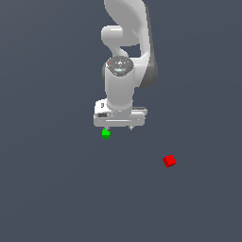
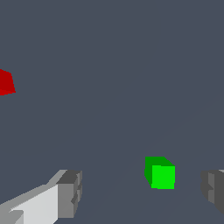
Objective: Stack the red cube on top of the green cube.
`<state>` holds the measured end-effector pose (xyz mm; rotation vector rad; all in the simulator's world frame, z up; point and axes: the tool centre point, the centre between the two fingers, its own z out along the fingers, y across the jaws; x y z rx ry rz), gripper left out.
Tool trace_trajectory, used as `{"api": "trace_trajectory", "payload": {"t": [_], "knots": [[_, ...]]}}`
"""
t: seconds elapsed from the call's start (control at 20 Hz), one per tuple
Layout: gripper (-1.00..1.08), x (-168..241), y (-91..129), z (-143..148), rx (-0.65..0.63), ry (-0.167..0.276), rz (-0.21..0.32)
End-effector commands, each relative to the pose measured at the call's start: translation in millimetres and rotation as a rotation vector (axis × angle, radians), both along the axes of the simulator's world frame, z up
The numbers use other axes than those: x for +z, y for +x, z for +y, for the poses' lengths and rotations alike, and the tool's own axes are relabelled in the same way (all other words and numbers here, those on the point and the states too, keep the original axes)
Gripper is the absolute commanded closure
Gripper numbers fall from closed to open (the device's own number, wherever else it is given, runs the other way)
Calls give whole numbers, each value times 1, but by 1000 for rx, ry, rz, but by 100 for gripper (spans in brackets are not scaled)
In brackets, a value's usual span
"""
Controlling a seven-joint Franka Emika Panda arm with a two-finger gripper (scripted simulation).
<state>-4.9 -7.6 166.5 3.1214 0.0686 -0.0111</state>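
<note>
The red cube [image 1: 169,160] lies on the dark grey floor, toward the exterior view's right and well apart from the arm. The green cube [image 1: 106,133] rests on the floor just below the gripper's finger on the exterior view's left. My gripper [image 1: 119,127] hangs above the floor, open and holding nothing. In the wrist view the green cube [image 2: 160,173] sits between the two grey fingers [image 2: 70,193], nearer one of them, and the red cube [image 2: 6,82] is cut off by the frame's edge.
The white arm [image 1: 125,52] rises behind the gripper. A plain dark grey floor [image 1: 56,189] spreads in every direction.
</note>
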Motion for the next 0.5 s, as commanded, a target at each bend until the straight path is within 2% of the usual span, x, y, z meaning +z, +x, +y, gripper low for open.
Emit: {"api": "trace_trajectory", "payload": {"t": [0.0,0.2,0.45], "knots": [[-92,0,0,0,0,0,0],[-92,-2,3,6,5,1,0],[-92,-12,13,28,26,3,-1]]}}
